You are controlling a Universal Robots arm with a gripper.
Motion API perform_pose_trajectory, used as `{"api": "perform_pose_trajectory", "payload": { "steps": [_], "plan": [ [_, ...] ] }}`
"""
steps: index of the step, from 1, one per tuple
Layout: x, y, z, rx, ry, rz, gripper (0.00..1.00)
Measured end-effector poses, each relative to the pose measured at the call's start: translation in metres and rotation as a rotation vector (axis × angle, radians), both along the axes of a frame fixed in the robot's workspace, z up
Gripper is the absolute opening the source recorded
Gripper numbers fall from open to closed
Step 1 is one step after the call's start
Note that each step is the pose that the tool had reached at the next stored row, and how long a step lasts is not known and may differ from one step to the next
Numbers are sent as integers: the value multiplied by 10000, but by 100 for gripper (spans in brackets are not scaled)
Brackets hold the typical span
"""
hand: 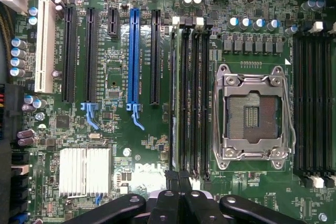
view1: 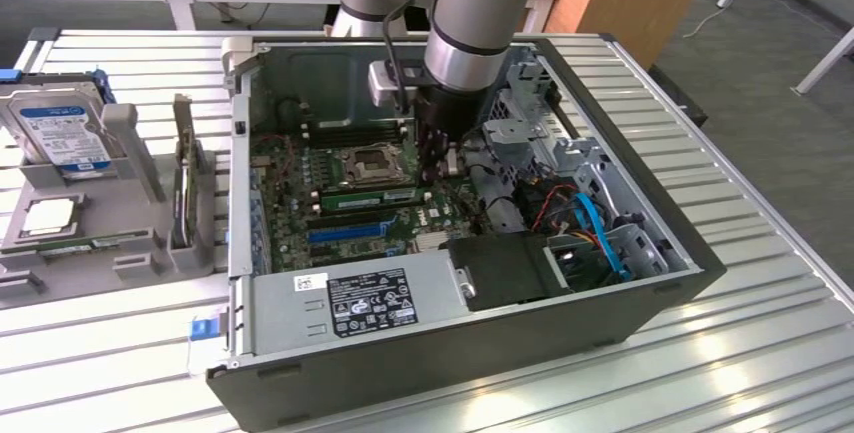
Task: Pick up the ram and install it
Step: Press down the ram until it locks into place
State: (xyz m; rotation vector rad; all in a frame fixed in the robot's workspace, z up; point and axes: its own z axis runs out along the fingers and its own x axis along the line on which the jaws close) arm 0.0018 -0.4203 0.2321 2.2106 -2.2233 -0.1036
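Observation:
The ram [view1: 363, 200] is a thin green stick standing on edge in a black memory slot, just beside the empty CPU socket [view1: 370, 165]. In the wrist view the ram [hand: 175, 103] shows edge-on in the outermost slot of the bank next to the CPU socket [hand: 251, 114]. My gripper [view1: 430, 175] reaches down inside the open computer case [view1: 641, 303]. Its black fingertips [hand: 178, 176] are shut together right over one end of the ram. Nothing shows between them, and I cannot tell whether they touch the stick.
A power supply [view1: 360, 298] fills the case's near side; drive cages and blue cables [view1: 594, 228] crowd the exterior view's right. Outside, on the exterior view's left, a grey holder carries a hard drive [view1: 60, 133] and a dark expansion card [view1: 187, 188].

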Motion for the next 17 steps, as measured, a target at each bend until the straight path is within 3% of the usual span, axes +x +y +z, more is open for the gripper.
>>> {"api": "perform_pose_trajectory", "payload": {
  "steps": [17],
  "plan": [
    [0, 0, -24, 14, -1, -1, 10]
  ]
}}
